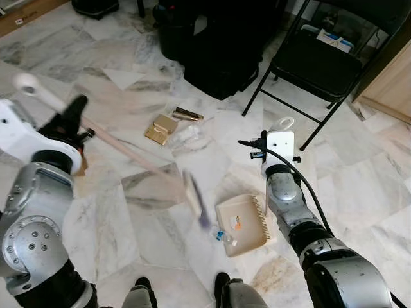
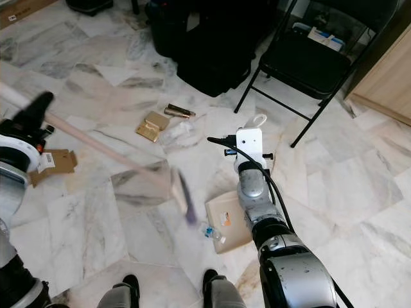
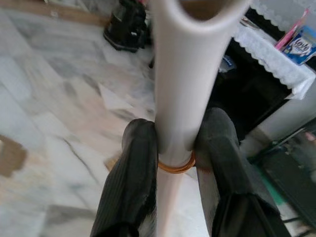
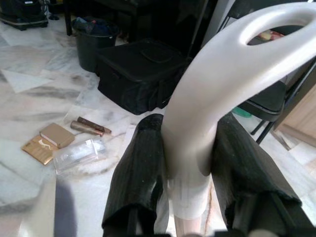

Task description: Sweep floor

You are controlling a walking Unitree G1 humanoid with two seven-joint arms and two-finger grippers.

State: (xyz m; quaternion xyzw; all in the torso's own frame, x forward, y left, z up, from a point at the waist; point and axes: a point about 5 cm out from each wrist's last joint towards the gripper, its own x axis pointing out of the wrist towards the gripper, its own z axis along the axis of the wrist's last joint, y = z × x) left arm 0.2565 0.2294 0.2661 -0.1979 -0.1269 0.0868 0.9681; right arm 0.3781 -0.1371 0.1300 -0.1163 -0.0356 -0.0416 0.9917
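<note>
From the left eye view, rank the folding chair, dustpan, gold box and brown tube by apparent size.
1. Folding chair, though farther away.
2. Dustpan, nearest the camera.
3. Gold box.
4. Brown tube, close to the box in length but thinner.

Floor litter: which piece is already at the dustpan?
The small clear plastic bottle, lying at the beige dustpan lip beside the broom head. The gold boxes, brown tube and clear wrapper lie farther off.

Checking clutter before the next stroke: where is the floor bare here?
Bare marble lies between the cardboard scrap and the broom head, and right of the dustpan below the folding chair. It is crowded around the gold boxes, the plastic wrapper and the black bags.
</note>
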